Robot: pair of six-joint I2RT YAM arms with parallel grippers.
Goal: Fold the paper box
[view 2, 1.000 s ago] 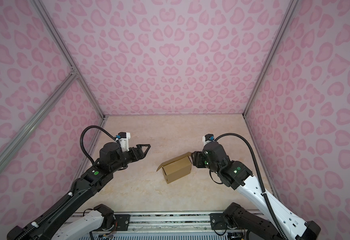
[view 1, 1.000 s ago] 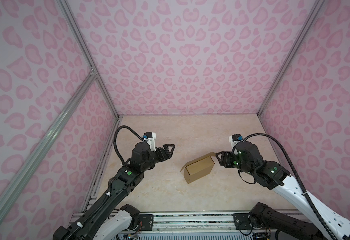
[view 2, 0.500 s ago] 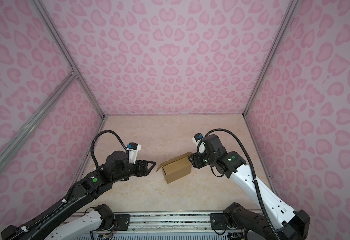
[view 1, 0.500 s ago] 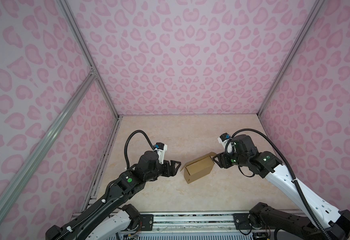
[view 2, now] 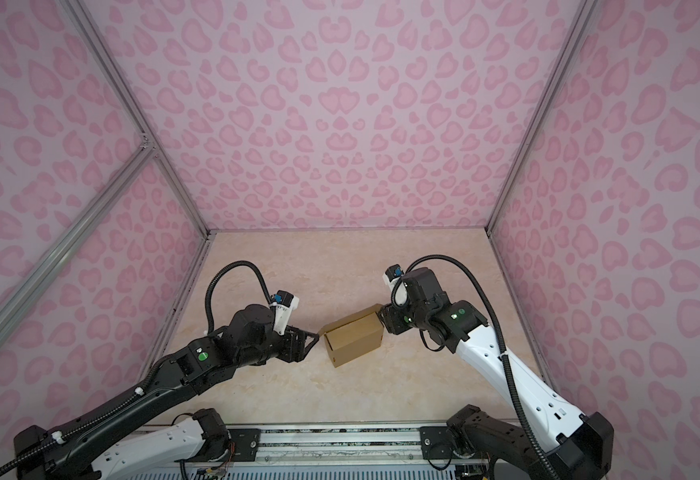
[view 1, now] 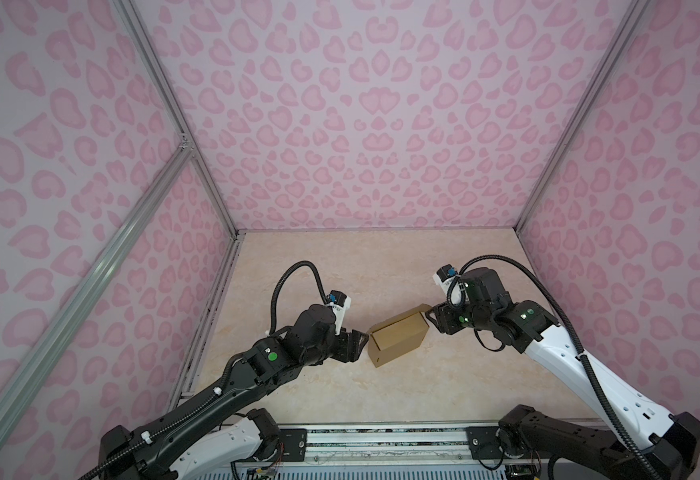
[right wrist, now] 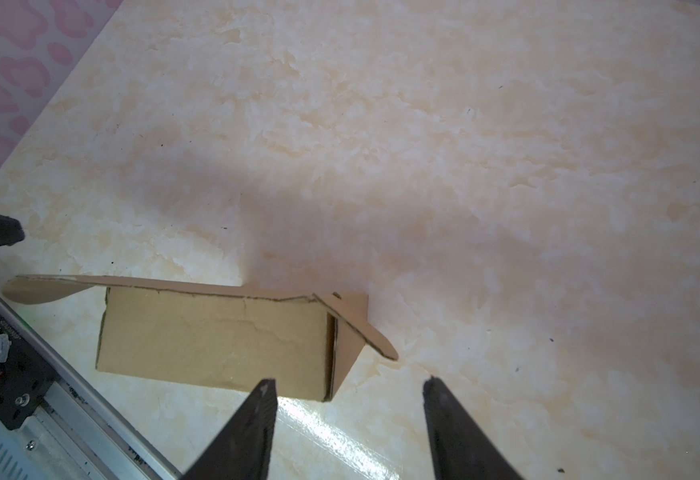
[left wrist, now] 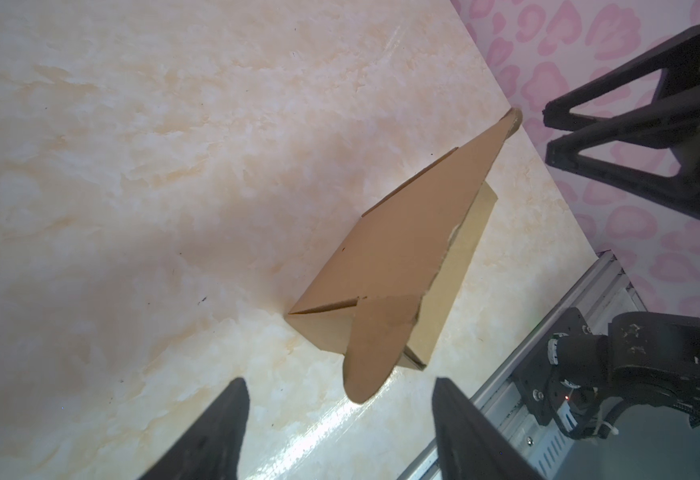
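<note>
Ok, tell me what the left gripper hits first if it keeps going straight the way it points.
Most likely the rounded end flap of the box: it hangs right ahead of the open left gripper, between its fingers' line. How far apart they are is unclear.

In your left wrist view, the left gripper (left wrist: 340, 432) stands with jaws apart and nothing between them, just short of the paper box's (left wrist: 398, 257) rounded flap (left wrist: 375, 353), on the marbled table (left wrist: 152, 166), the right gripper (left wrist: 631, 120) beyond.

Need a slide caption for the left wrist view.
Open left gripper faces the paper box, its rounded flap unfolded.
</note>
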